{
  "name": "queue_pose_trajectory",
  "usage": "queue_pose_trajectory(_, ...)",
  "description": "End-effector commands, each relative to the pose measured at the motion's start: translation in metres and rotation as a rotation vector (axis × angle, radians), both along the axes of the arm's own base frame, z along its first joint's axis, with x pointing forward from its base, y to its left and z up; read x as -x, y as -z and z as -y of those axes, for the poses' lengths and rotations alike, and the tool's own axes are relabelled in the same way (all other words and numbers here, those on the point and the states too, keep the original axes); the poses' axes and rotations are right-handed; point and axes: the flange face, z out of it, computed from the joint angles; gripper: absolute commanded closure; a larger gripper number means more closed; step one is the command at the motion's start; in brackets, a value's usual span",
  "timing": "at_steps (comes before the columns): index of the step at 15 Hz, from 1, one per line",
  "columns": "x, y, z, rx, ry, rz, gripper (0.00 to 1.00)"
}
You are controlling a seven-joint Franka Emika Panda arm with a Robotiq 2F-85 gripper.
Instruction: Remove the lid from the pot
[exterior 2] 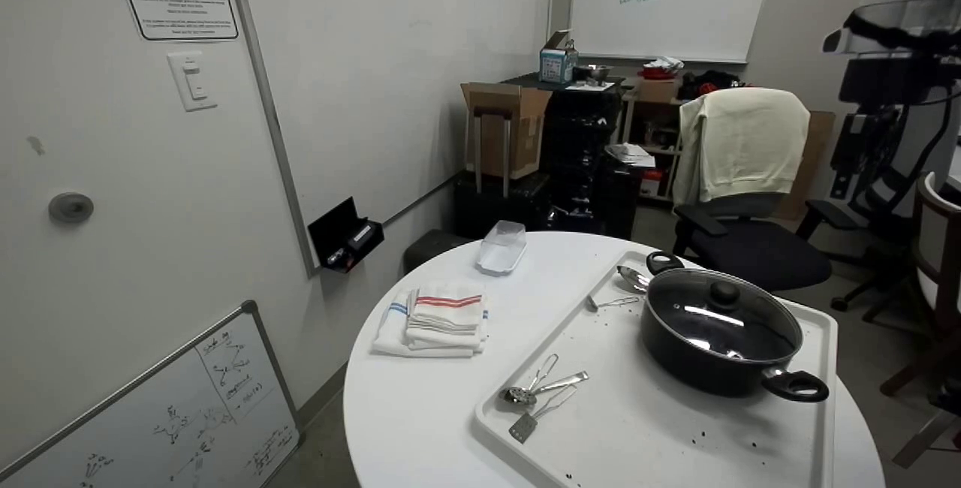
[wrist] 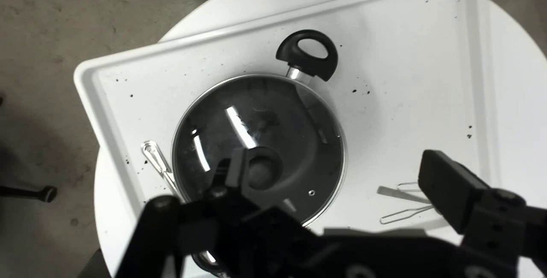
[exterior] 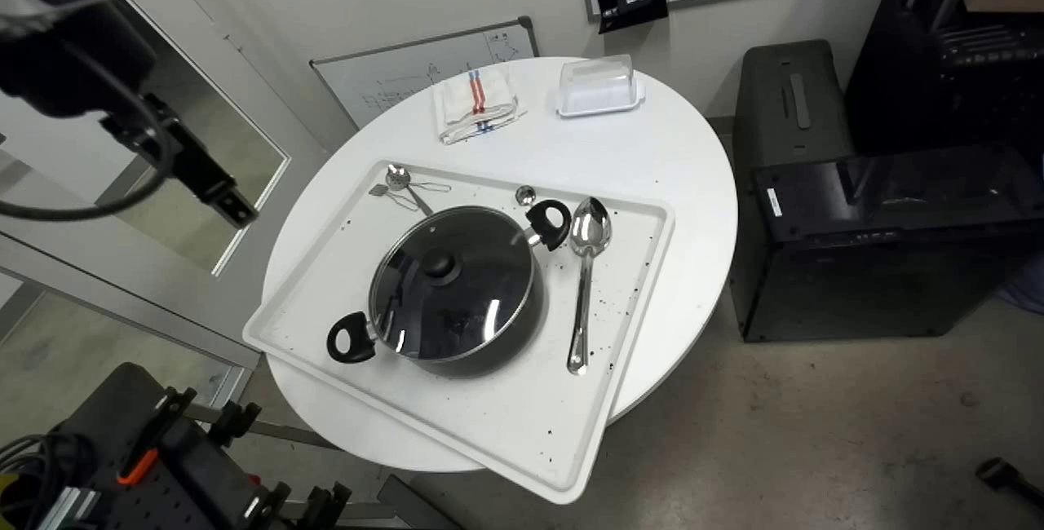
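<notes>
The lid (exterior: pixel 453 287) sits flat on the pot (exterior 2: pixel 687 368), its removal not yet begun.
I'd say the whole job is left. The claw (wrist: pixel 334 159) hangs higher than the pot and well apart from it, its jaws spread, holding nothing; the knob (exterior: pixel 439 262), over the pot's middle, is untouched. What remains, I reckon: come down over the pot, close on that knob, lift the lid clear and set it beside the pot, perhaps on the tray (exterior: pixel 506 424) under it.
</notes>
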Motion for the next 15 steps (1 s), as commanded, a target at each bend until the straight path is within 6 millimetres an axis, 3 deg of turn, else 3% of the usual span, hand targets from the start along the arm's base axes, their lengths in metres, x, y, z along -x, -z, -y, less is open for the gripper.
queue_pose_trajectory(1,-0.022,0.041,0.020,0.053,-0.001,0.010,0.00)
queue_pose_trajectory(6,-0.038,0.094,0.036,0.089,-0.007,0.007,0.00)
queue_pose_trajectory(15,-0.065,0.157,0.039,0.095,-0.034,0.056,0.00)
